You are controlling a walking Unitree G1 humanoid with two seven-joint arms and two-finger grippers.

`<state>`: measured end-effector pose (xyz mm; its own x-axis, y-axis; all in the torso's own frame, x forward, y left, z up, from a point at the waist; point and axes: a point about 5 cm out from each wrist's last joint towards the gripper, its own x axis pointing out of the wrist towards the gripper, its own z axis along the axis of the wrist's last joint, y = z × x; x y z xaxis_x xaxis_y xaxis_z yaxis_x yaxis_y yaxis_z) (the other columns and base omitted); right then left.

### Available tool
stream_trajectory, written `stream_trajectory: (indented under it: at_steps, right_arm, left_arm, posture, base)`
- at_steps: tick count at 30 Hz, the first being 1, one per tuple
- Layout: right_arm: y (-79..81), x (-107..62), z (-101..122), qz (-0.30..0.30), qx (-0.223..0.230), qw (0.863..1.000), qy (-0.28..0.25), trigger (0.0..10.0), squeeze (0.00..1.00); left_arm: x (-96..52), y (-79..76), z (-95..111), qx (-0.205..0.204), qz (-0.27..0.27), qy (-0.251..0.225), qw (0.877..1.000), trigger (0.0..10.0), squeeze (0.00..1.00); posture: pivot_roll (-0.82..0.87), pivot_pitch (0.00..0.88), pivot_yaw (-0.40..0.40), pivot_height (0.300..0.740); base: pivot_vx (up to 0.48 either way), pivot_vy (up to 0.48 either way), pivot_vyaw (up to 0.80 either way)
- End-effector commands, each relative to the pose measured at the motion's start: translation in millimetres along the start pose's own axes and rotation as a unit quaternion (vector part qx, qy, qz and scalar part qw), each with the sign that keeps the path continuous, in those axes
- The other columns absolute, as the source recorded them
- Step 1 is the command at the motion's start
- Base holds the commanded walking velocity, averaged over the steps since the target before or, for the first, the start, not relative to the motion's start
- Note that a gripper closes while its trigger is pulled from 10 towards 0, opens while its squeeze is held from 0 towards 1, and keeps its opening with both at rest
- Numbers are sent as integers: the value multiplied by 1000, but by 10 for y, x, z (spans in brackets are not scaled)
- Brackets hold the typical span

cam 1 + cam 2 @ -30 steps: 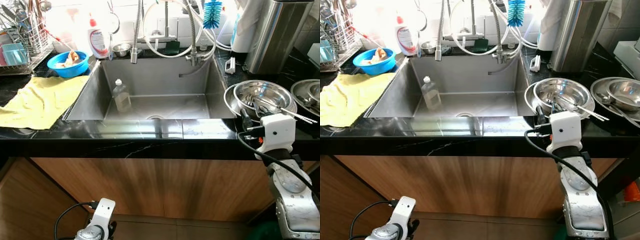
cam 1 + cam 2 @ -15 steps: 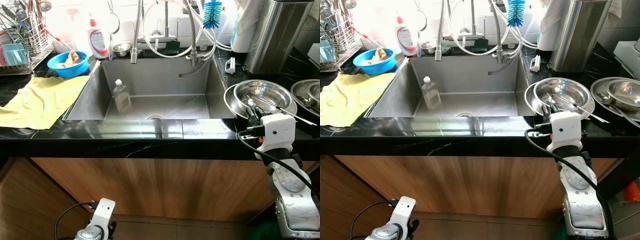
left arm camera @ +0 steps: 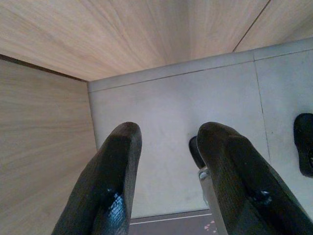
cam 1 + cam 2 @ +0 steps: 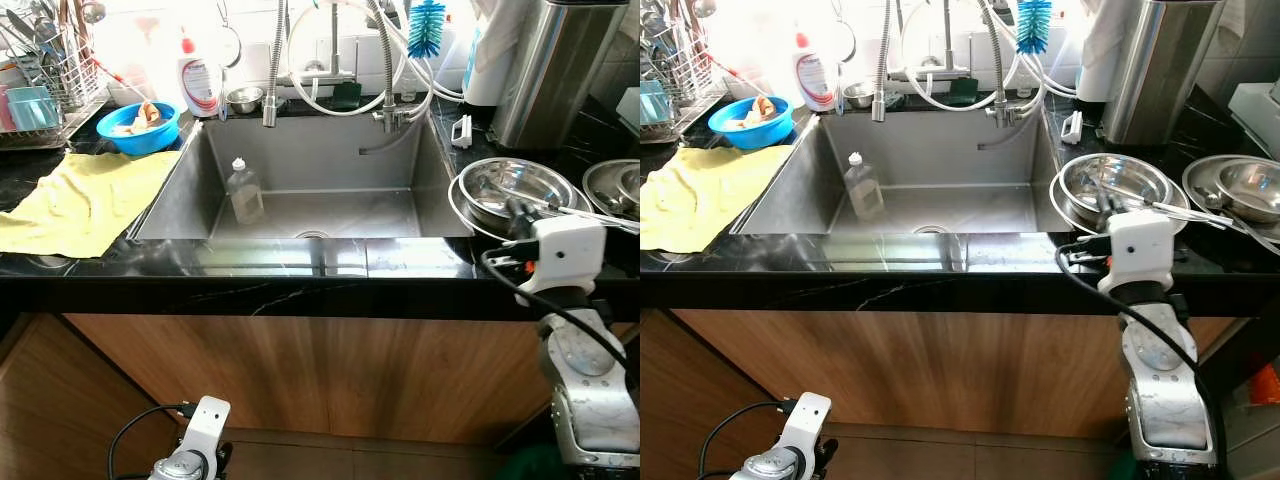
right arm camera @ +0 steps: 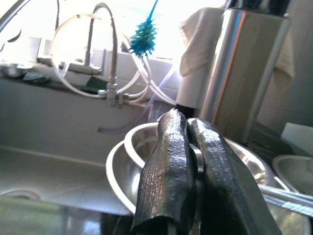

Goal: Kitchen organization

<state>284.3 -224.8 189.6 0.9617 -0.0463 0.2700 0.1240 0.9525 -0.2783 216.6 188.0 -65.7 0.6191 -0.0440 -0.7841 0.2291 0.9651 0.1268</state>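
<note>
Right gripper [image 5: 188, 147] pinched nearly shut on near rim of steel bowl [image 4: 517, 186], nested in wider steel dish [image 4: 462, 205] on bench [image 4: 250, 270] beside sink [image 4: 310, 170], probably for lifting. Left gripper [image 3: 171, 161] idle in front of cabinet, parted, empty.

Yellow cloth [image 4: 85, 200] left of sink [image 4: 320, 150], blue brush [image 4: 425, 28] above, wooden cabinet front [image 4: 300, 375] below
</note>
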Motion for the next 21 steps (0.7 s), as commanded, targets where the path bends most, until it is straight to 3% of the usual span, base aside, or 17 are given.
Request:
stream_trajectory:
  at_steps: [1,2,3,4,14,16,21]
  right_arm:
    - [-29,36,93,-14,7,1000,-23,0,0]
    - [-33,40,103,-16,6,1000,-25,4706,0]
    - [-35,43,110,-18,6,999,-26,4706,0]
    - [-38,51,121,-20,6,999,-29,10000,0]
    - [16,116,204,3,-8,999,-51,10000,0]
    - [150,200,260,53,9,997,-59,10000,0]
    - [220,369,385,91,7,993,-78,10000,0]
  left_arm:
    - [-11,54,-30,15,5,7,1000,10000,0]
    - [-11,53,-29,15,5,7,1000,10000,0]
    - [-11,52,-28,15,5,7,1000,10000,0]
    - [-10,51,-25,14,5,6,1000,10000,0]
    - [-8,47,-17,15,5,3,1000,10000,0]
    - [-8,47,-16,15,6,3,1000,10000,0]
    - [-7,48,-7,14,6,2,1000,10000,0]
  posture:
    - [-153,0,85,740]
    - [-153,0,85,740]
    - [-153,0,85,740]
    - [-152,0,85,740]
    - [-157,0,88,740]
    - [-155,0,89,740]
    - [-157,0,90,740]
  base:
    - [0,0,0]
    - [0,0,0]
    - [0,0,0]
    - [0,0,0]
    - [0,0,0]
    - [0,0,0]
    - [0,0,0]
